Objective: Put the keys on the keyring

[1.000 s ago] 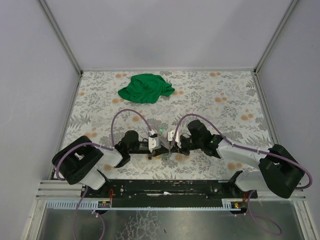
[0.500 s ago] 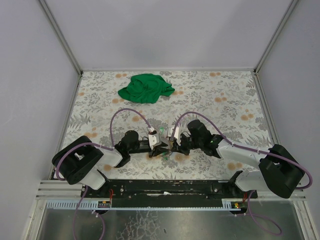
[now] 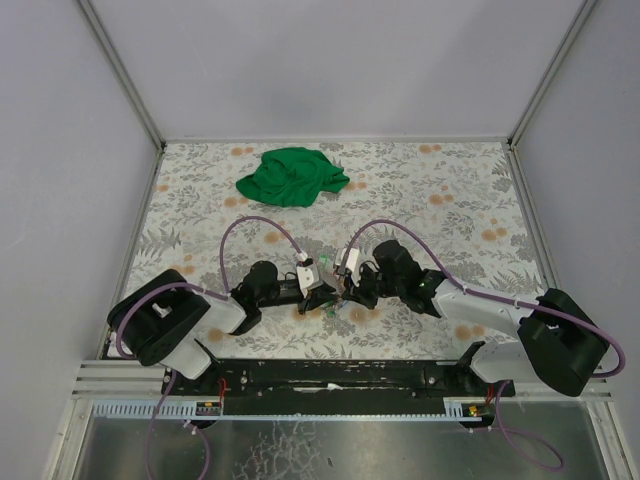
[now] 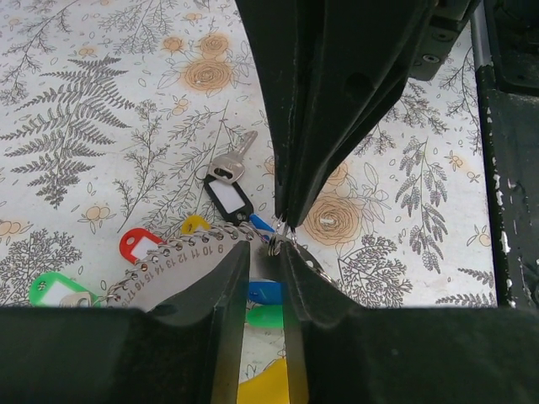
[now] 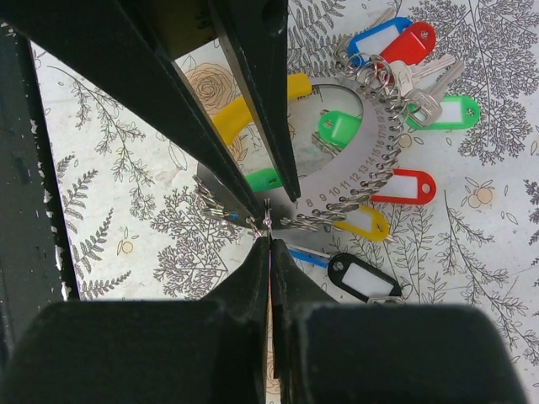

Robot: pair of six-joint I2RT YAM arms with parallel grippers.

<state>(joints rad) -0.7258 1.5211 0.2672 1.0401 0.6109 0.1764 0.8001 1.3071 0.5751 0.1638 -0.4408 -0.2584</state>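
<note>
Floral table — green cloth far back; left gripper partly covers keyring.

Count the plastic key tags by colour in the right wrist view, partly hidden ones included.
Red tags: 2
Green tags: 3
Yellow tags: 2
Blue tags: 2
Black tag: 1
Total: 10

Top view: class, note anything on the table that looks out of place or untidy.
The green fabric cloth lies bunched in a heap near the far edge of the flower-patterned table, not spread flat. Nothing else looks spilled or damaged.
</note>
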